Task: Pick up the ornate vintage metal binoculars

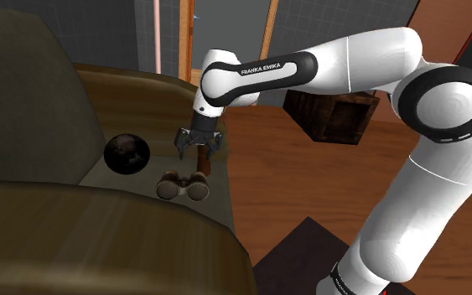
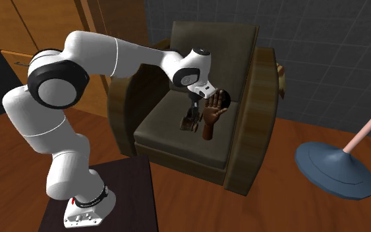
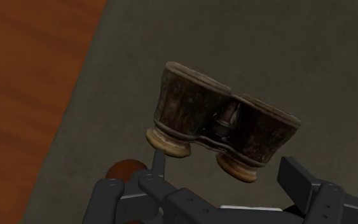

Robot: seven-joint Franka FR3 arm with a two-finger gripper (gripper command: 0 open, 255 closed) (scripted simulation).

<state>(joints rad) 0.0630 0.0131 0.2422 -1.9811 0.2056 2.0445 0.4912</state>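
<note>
Claw: the black claw hangs at the end of the white arm and points down at the chair seat.
Claw state: its two fingers stand wide apart. It is open and holds nothing.
Binoculars: the binoculars lie flat on the seat cushion of the armchair.
Binoculars look: they are dark brown and worn. Two short fat tubes are joined in the middle, and the small ends have pale rings.
Binoculars and claw: in the shoulder view the binoculars sit just below the claw, close to it but not touching. In the wrist view they lie ahead of the claw, in line with the gap between the two fingers. Their small ends point back at the claw, and no finger touches them.
Ball: a dark round thing sits on the same seat. It is to the shoulder view's left of the claw and apart from the binoculars.
Hand shape: in the second exterior view a brown thing shaped like a hand stands on the seat, just beside the claw.
Floor: the brown wood floor lies beside the chair.
</note>
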